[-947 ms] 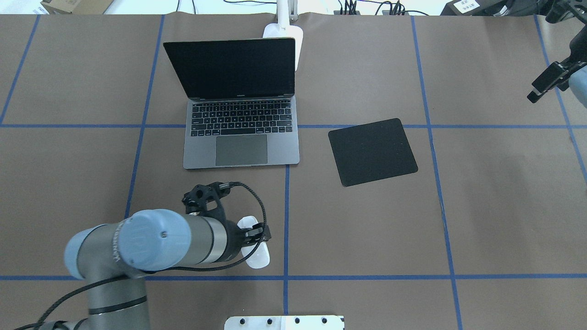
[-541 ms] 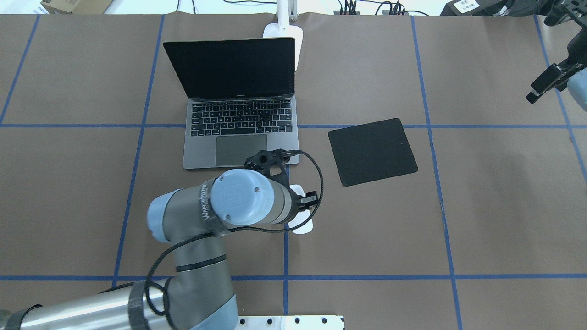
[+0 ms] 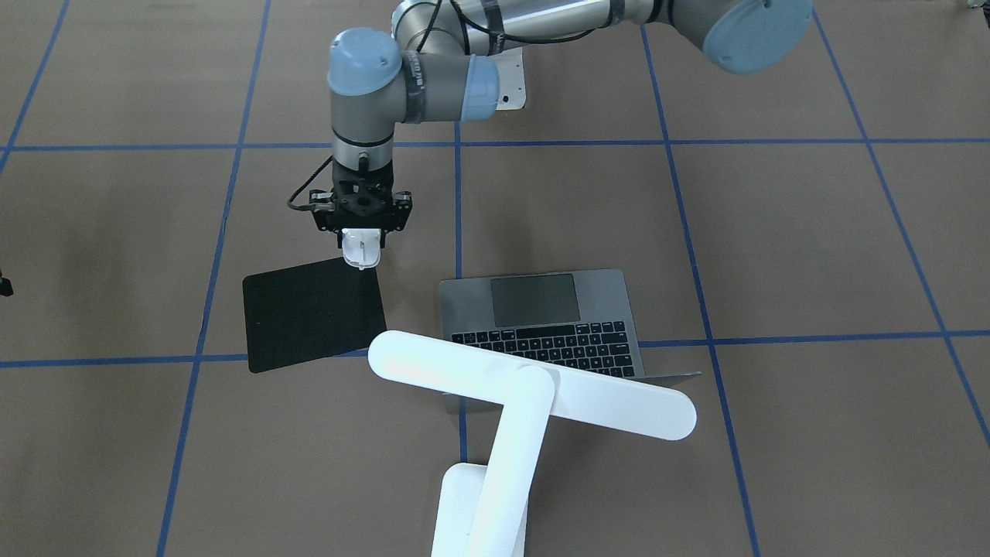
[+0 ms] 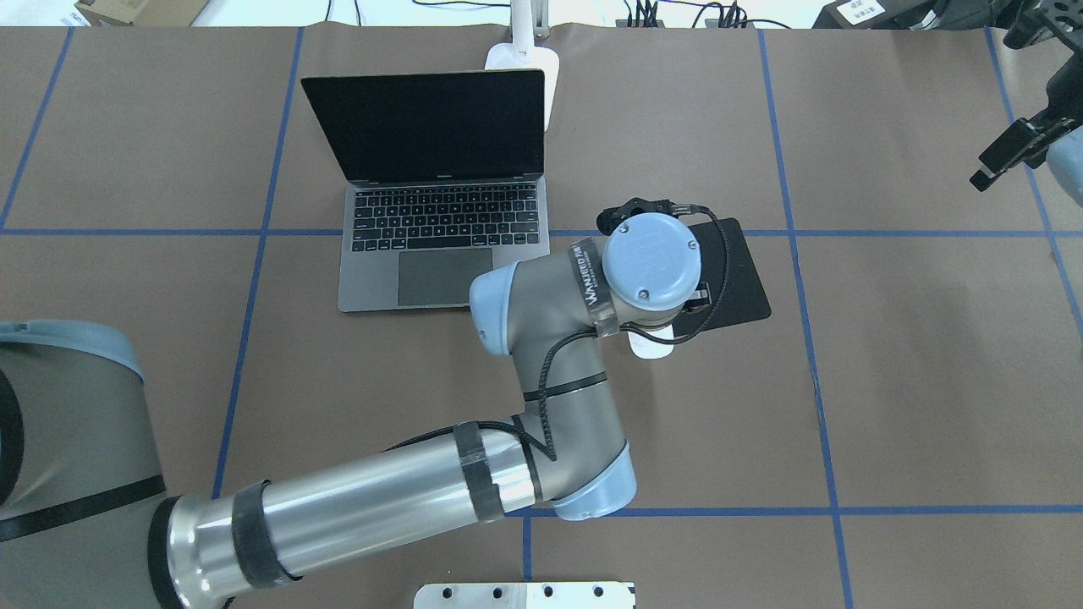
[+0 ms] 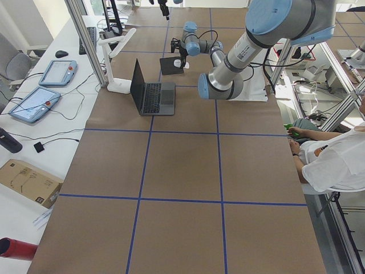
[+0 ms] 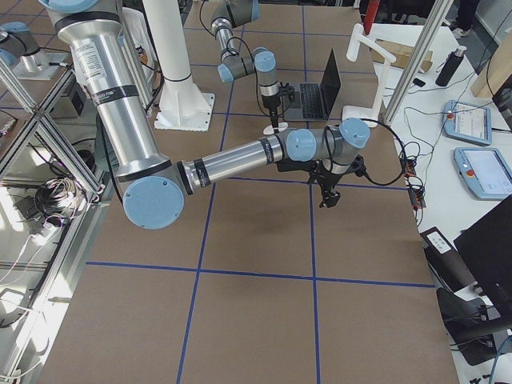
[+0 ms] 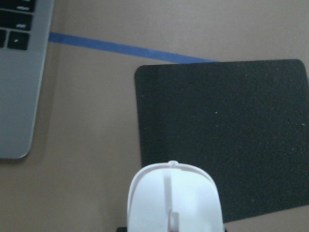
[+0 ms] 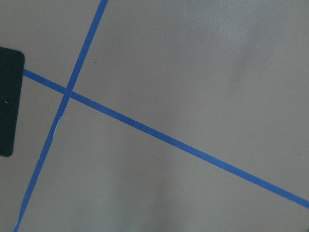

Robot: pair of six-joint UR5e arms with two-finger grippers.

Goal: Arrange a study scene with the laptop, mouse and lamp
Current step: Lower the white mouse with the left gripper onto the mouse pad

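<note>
One laptop (image 4: 444, 228) sits open on the table (image 4: 914, 381), off to the left pincer's (image 3: 361, 234) left and a little farther from the robot, with its dark screen upright and its keys and trackpad facing the robot. One lamp (image 3: 534, 394) stands behind the laptop's screen, beyond the left pincer and to its left. Its long bar head reaches across above the screen's top edge. The left pincer points straight down, its two fingers clamped on the sides of the one mouse (image 3: 361, 251), which hangs directly below it. The wrist view shows the mouse's (image 7: 172, 200) front end jutting out over the edge of the one black mat (image 7: 227, 135) that lies nearest the robot. Most of the mat spreads out ahead of this pincer and slightly to its right. Whether the mouse touches the mat cannot be told. The right pincer (image 4: 1007, 156) hangs well apart from all four things, far to the left pincer's right near the table's end, over bare table crossed by blue tape lines (image 8: 159, 135). Its fingers are wide apart.
</note>
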